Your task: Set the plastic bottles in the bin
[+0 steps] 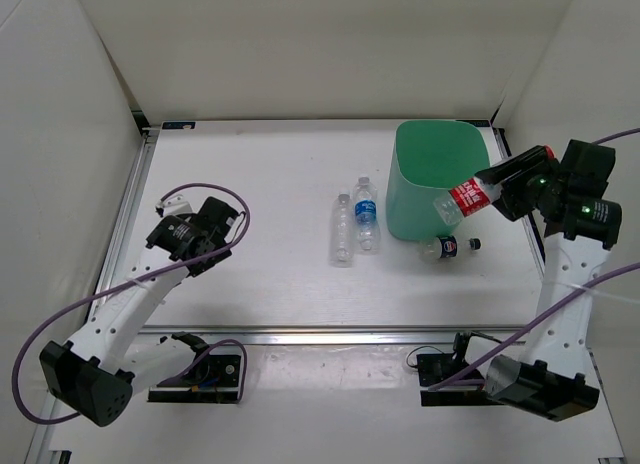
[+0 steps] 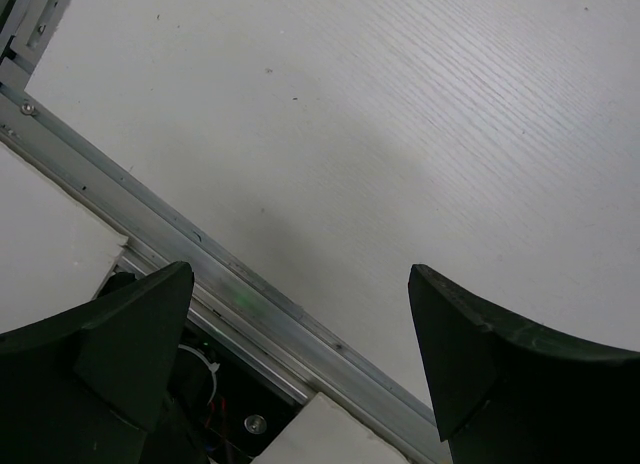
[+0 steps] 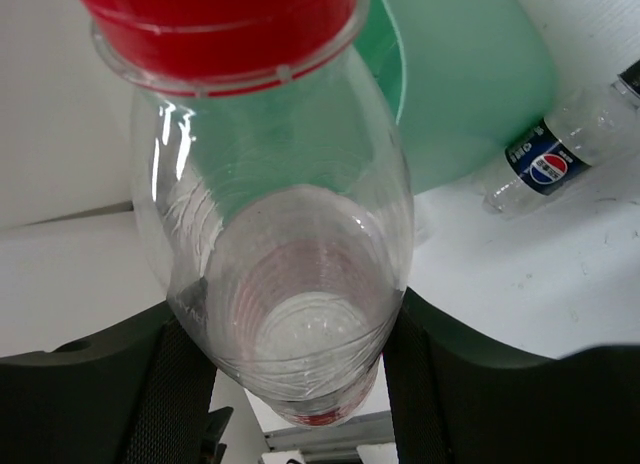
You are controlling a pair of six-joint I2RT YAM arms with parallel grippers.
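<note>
Lying nearest on the desk (image 1: 250, 184), the dark-blue-labelled bottle (image 1: 448, 247) sits at the bin's 6 o'clock, just beside its wall. Out at the desk's 9 o'clock, the left pincer (image 1: 195, 232) hangs wide open, holding nothing. Mid-desk, the unlabelled bottle (image 1: 343, 230) and the blue-labelled bottle (image 1: 366, 214) lie side by side at the bin's 8 o'clock. Now the action: the right pincer (image 1: 495, 187) is clamped on the red-labelled bottle (image 1: 465, 197), which is tilted in the air at the 4 o'clock side of the bin (image 1: 400, 149). This looks like a delivery under way. The next move, I reckon, is to carry the bottle toward 10 o'clock until it is squarely over the opening, then spread the jaws.
</note>
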